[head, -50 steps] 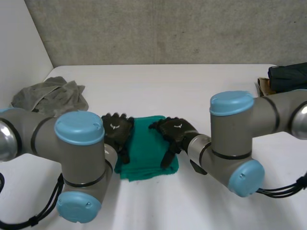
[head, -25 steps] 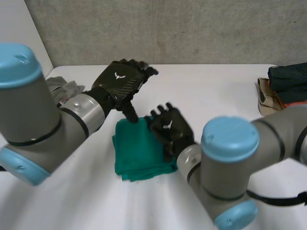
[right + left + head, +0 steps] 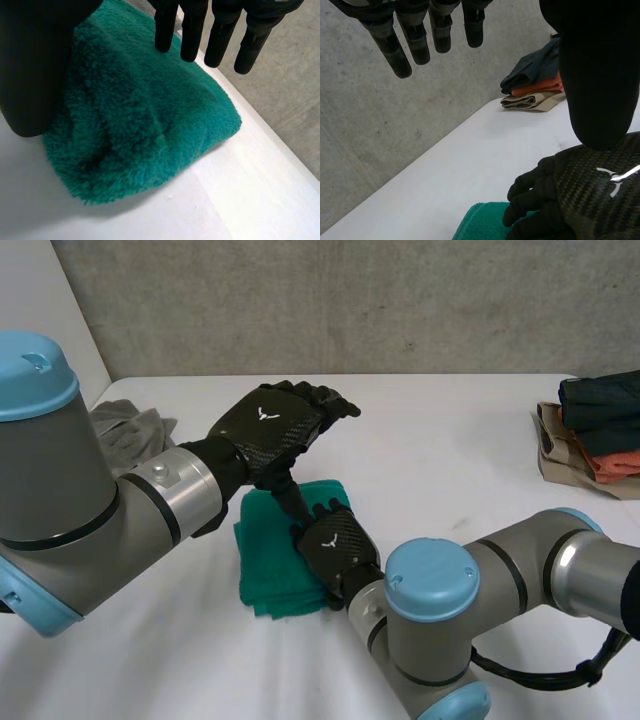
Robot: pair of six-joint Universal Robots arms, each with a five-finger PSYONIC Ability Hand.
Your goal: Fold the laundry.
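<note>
Lying folded in a thick pad near the middle of the white table [image 3: 450, 460], the green towel [image 3: 272, 565] sits between the 2 arms. The right hand [image 3: 335, 548] is over the towel's right side, its fingers [image 3: 192, 30] straight and spread above the fluffy pile with the thumb off to the side, holding nothing; whether the palm presses the cloth cannot be told. The left hand [image 3: 280, 425] is raised above the towel's far edge, fingers [image 3: 415, 35] loosely extended and empty, thumb pointing down toward the right hand. A crumpled grey cloth [image 3: 135, 425] lies at the table's far left. At the far right edge 1 stack of folded clothes [image 3: 595, 430], dark, orange and beige, rests well apart from the towel.
</note>
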